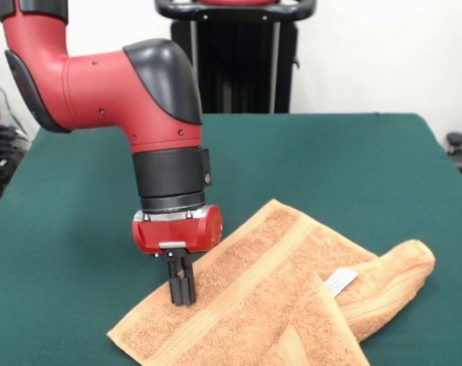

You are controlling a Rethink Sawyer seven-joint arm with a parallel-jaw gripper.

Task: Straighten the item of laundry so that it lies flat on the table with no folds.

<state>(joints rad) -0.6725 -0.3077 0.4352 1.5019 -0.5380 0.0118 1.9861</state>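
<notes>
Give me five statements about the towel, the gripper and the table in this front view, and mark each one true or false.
1. The towel lies fully flat with no folds. False: its right part is folded over onto itself.
2. The gripper has its fingertips down on the towel near its left end. True.
3. A small white label shows on the towel. True.
4. The table is covered in red cloth. False: the cloth is dark green.
5. The gripper's fingers are spread wide apart. False: they stand close together, pressed down on the towel.
</notes>
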